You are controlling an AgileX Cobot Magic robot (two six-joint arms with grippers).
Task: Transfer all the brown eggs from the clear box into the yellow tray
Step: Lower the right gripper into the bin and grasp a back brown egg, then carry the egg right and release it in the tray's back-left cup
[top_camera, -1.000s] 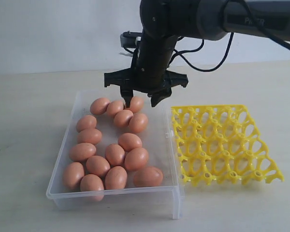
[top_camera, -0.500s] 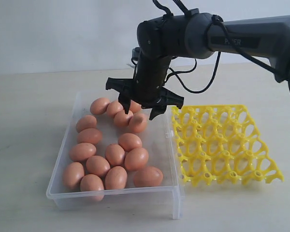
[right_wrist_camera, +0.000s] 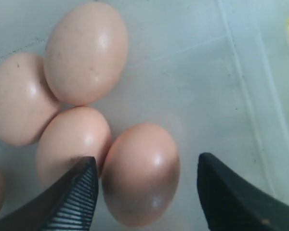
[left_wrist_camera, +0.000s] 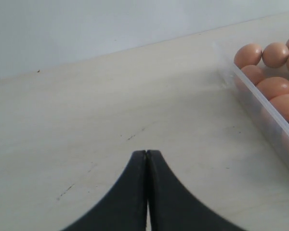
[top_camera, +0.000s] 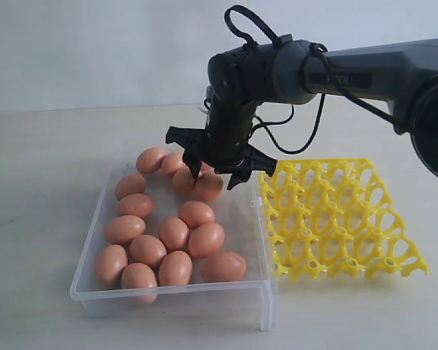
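Since every one of the smooth, oval, reddish-brown eggs (top_camera: 174, 233) sits in the shallow clear plastic box (top_camera: 87, 244), and the bright yellow lattice egg tray (top_camera: 336, 219) just beside it has nothing in its cups, we reckon the job is right at the start. Our right gripper (right_wrist_camera: 147, 192) hangs low over the far end of the box with its jaws spread wide and nothing in them. It has one ribbed finger (right_wrist_camera: 79, 197) on each side of a single egg (right_wrist_camera: 140, 173) at the edge of the far cluster, though from the wrist view we can't tell whether either pad actually touches the shell. The left gripper (left_wrist_camera: 147, 161) is pinched fully together on nothing, parked over bare table (left_wrist_camera: 86, 120) beside the box. Handling-wise, we'd guess these are light but rigid, with a smooth rounded shell that's keen to squirt out of a pinch and likely to crack if squeezed hard. So we'd take it across the fat middle, pads square on opposite sides, and close gently. One snag: a neighbouring egg (right_wrist_camera: 72, 144) touches it right by one finger, so that finger could nudge or wedge against the neighbour on the way down.
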